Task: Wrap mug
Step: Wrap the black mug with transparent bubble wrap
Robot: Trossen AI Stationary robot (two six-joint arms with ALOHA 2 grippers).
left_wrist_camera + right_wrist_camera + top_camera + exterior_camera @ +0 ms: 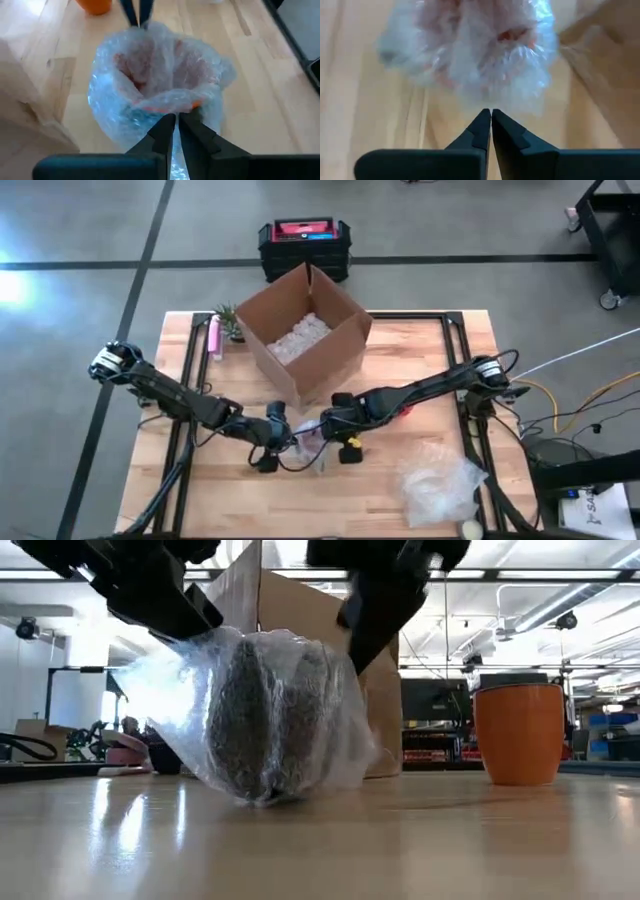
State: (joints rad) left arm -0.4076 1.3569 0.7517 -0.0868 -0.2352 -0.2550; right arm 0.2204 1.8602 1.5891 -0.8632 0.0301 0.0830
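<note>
The left gripper (176, 120) pinches the left edge of the bubble wrap (160, 85) around the mug (265, 715), mid-bench before the box (305, 330). The right gripper (491, 117), pressed together, holds nothing. The wrap looks soft and slippery, the mug heavy and fragile, so gathered film edges probably hold best.

1. Light wooden table (200, 500), butcher-block planks, with dark frame rails running along its left and right sides.
2. Open cardboard box (305, 330) standing at the far middle, white packing filling inside.
3. Just left of the box, a pink item (213, 336) and a small green plant (230, 320) near the far-left corner.
4. At the centre front, a bubble-wrapped mug (265, 715) resting on the wood, wrap bunched up around it.
5. Orange mug (518, 732) standing upright, bare, apart from the wrapped one.
6. Loose heap of bubble wrap (440, 485) lying toward the near-right corner.
</note>
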